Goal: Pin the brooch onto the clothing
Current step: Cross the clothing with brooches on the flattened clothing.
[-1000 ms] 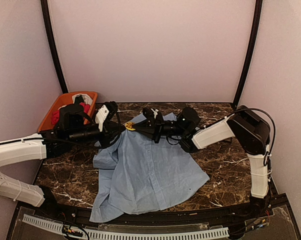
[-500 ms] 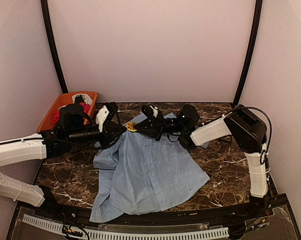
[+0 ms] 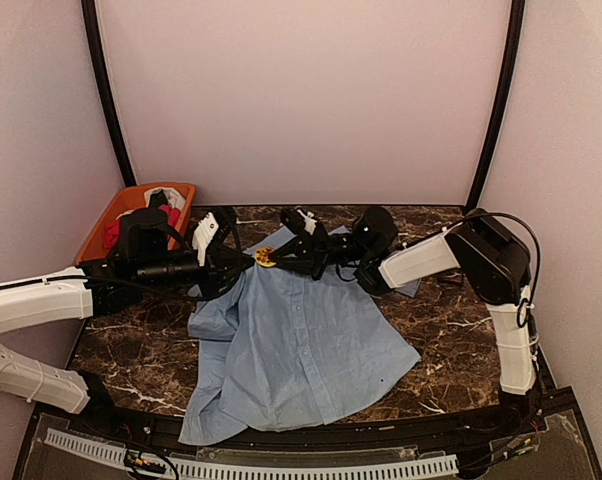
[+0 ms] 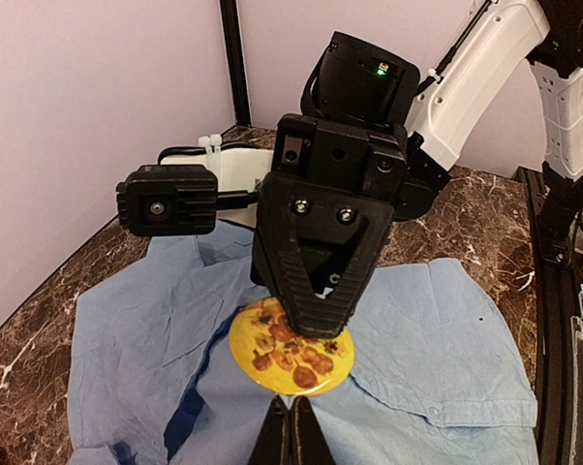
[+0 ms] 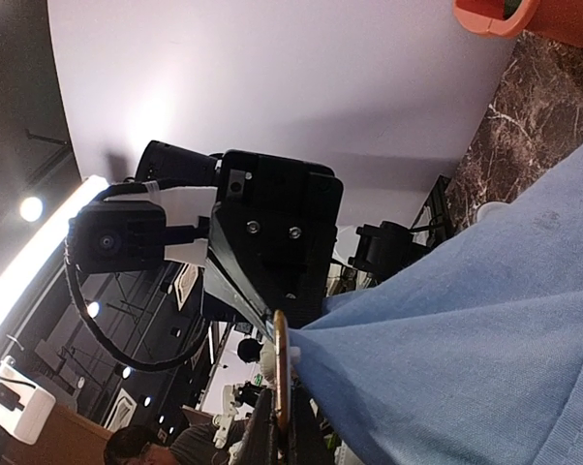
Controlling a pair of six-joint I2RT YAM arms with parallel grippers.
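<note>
My right pincer (image 4: 317, 322) is clamped shut on the brooch (image 4: 290, 356). My left pincer (image 4: 291, 431) is shut too, its tips right at the brooch's opposite rim, though I cannot tell whether it grips fabric or badge. The brooch sits between the two tips, against a lifted fold of the shirt (image 4: 437, 329) by the collar. I judge it best to hold the right grip steady and work the left in small, slow moves, never tugging apart.

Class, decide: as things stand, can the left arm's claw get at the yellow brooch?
Probably yes. The left claw, shut, sits right at the lower rim of the brooch above the shirt, with nothing between. The right claw pinches only the opposite edge.
</note>
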